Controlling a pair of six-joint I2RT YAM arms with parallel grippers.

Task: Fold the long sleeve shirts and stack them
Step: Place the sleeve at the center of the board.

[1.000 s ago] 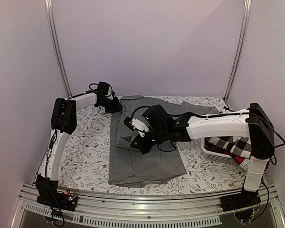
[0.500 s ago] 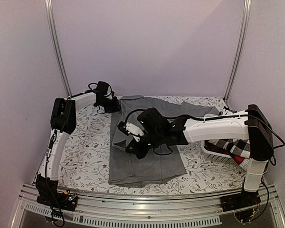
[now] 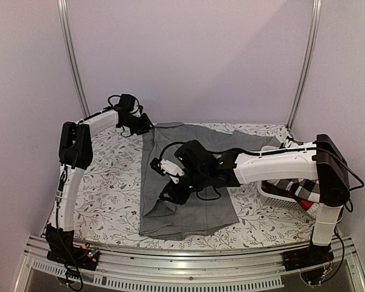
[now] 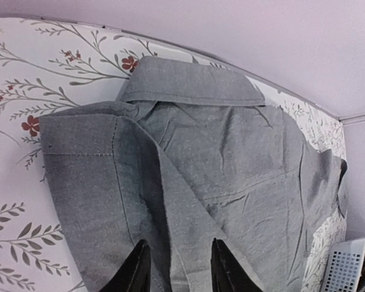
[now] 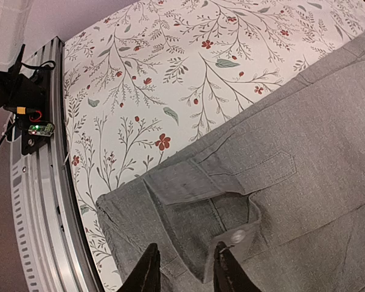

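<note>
Since a second ago: leftward, nearward shift of the right gripper [image 5: 182,271] across the grey shirt [image 3: 191,210], jaws from shut to parted. Lift of the left gripper [image 4: 176,271] off the far-left shoulder, gap wider too.

Grey shirt: lies flat mid-table [image 3: 109,194], long axis far-to-near, collar [image 4: 194,85] far, hem near. One sleeve folded in, cuff [image 5: 231,228] and button [image 5: 235,235] on the left half.

Right gripper: hangs right over that cuff, fingers a little apart, nothing pinched. Reads as a release.

Left gripper: hovers above the collar-side shoulder, slightly open, empty, fold ridge running straight toward the gap.

Likely next: regrasp for the next fold. Left nearer the far end, right nearer the middle.

Checked shirts [image 3: 295,185] in the basket [image 3: 274,194], well right.
</note>
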